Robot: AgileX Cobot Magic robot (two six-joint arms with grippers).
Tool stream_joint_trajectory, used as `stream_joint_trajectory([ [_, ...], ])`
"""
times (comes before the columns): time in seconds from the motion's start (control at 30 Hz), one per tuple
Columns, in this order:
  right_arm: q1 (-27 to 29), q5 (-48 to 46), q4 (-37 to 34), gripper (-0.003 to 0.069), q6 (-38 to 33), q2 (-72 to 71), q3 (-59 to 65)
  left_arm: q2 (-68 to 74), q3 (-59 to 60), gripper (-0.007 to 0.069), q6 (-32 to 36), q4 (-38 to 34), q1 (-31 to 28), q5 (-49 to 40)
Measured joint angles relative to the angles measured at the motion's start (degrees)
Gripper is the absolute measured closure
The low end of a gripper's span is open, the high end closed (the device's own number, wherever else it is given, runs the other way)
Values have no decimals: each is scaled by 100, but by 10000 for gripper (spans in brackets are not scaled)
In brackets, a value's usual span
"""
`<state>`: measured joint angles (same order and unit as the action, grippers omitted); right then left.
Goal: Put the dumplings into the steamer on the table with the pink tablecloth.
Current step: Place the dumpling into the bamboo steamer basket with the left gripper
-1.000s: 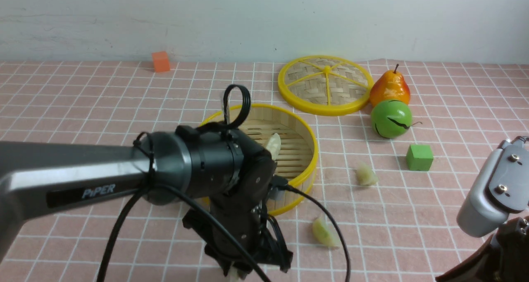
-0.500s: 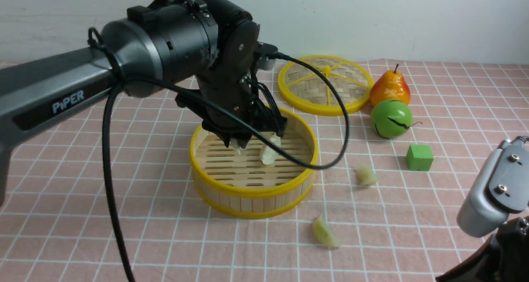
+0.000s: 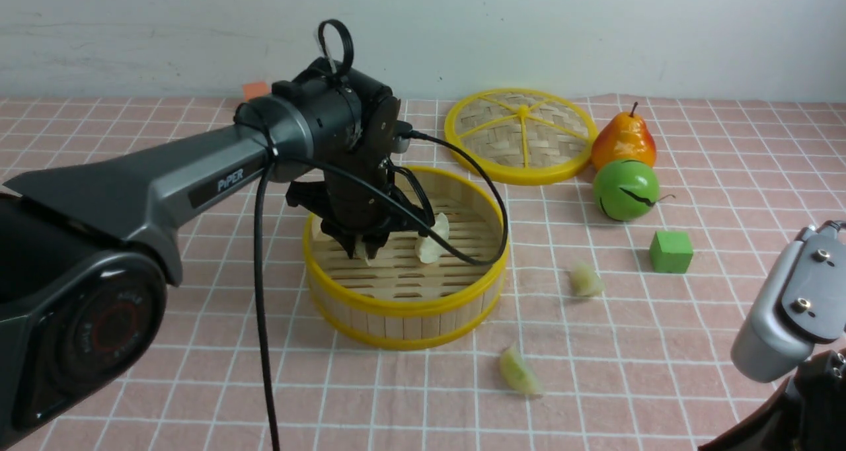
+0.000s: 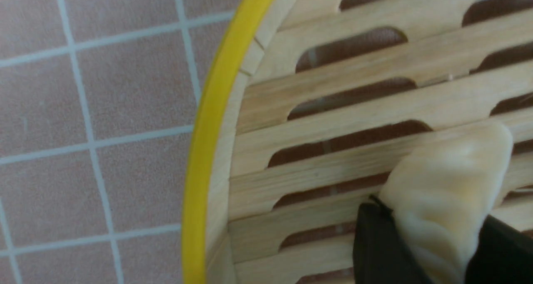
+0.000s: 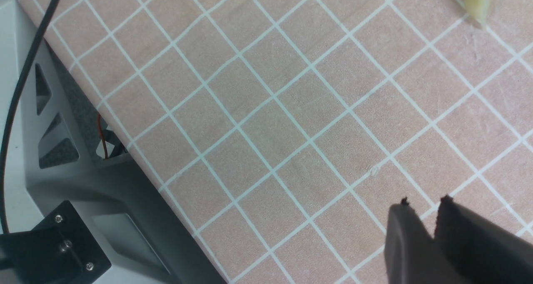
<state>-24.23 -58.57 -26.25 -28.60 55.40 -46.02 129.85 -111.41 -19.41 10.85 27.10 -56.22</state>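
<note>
Four dumplings show: one [image 3: 431,243] lies on the steamer [image 3: 403,305] floor, one [image 4: 449,180] is pinched in the left fingers [image 4: 374,242], and two [image 3: 585,280] [image 3: 520,371] wait on the pink tablecloth [image 3: 198,371] to its right. A second ago the left arm was low at the table's near edge. Now it has dipped inside the steamer, its dumpling just above the slats, so release looks imminent. The right fingers [image 5: 408,242] sit nearly closed and empty. Also here: one lid [image 3: 522,137], one pear [image 3: 624,140], one green fruit [image 3: 626,190], one green cube [image 3: 671,251] and one orange cube [image 3: 254,88].
</note>
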Motion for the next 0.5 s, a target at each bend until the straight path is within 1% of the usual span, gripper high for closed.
stream_joint_trajectory([
  [0.03, 0, 0, 0, 543, 0, 0, 0, 5, -8, 393, 0, -7, 0, 8],
  [0.17, 0, 64, 0, 538, 20, 0, 0, 21, -28, 276, 0, 17, 0, 24],
  [0.2, 0, 105, 0, 536, 69, 0, -15, -1, -28, 236, 0, 18, 0, 13],
  [0.27, 0, 190, 42, 532, 223, 21, -128, -83, -15, 193, 0, 18, 0, -70],
  [0.3, 0, 198, 42, 531, 223, 21, -146, -98, -15, 190, 0, 18, 0, -70],
  [0.4, 0, 231, 293, 528, 606, 171, -607, -544, 0, 165, 6, 13, 0, -308],
  [0.47, 0, 206, 501, 526, 802, 415, -1025, -1089, 0, 165, 37, 18, 0, -474],
  [0.5, 0, 206, 517, 526, 816, 439, -1059, -1140, 0, 166, 46, 18, 0, -514],
])
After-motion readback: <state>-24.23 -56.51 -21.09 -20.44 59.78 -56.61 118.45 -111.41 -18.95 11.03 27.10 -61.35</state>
